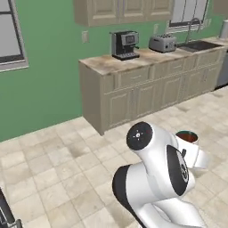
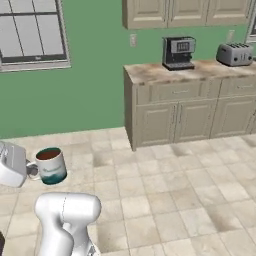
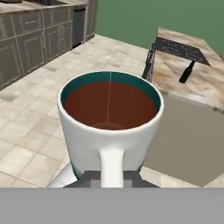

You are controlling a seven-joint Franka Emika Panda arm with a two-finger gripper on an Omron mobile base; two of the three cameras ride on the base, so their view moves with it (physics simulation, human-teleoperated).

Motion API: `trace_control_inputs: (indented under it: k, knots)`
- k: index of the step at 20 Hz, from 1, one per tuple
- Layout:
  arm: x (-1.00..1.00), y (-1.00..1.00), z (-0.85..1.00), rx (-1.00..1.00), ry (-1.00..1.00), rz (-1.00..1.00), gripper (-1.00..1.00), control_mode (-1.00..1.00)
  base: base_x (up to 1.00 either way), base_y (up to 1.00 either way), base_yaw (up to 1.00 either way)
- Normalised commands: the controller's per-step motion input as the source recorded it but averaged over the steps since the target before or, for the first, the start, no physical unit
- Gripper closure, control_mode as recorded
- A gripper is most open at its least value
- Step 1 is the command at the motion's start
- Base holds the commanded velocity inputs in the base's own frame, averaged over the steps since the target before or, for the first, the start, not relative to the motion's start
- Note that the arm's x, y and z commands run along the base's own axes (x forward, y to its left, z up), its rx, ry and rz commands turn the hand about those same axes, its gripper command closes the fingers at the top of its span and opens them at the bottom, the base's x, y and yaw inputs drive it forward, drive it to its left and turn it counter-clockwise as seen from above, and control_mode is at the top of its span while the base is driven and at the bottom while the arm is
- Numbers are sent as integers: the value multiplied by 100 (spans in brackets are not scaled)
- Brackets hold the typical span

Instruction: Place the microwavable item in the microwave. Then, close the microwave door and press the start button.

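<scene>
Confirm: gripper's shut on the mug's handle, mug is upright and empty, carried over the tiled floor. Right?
Not quite. The mug is not empty: the hand view shows dark brown liquid nearly up to its rim. The rest holds: the gripper is shut on its handle, and the mug is upright above the tiled floor.

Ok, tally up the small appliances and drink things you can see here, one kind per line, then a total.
Coffee machine: 1
Toaster: 1
Mug of brown drink, held by its handle in the shut gripper: 1
Dark bottle lying on a counter: 1
Total: 4

Mug [image 1: 188,141] partly hidden behind arm only in left base view; tool [image 3: 111,177] tips obscured.
</scene>
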Motion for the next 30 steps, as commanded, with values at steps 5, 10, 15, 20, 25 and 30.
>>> trace_control_inputs:
  k: [5,10,15,20,25,30]
  knots:
    - [0,0,0,0,0,0,100,100,0,3,74]
    - [0,0,0,0,0,0,100,100,0,0,76]
    - [0,0,0,0,0,0,100,100,0,0,77]
    - [0,0,0,0,0,0,100,100,-2,-2,75]
    - [0,0,0,0,0,0,100,100,-5,0,76]
    - [0,0,0,0,0,0,100,100,-30,0,78]
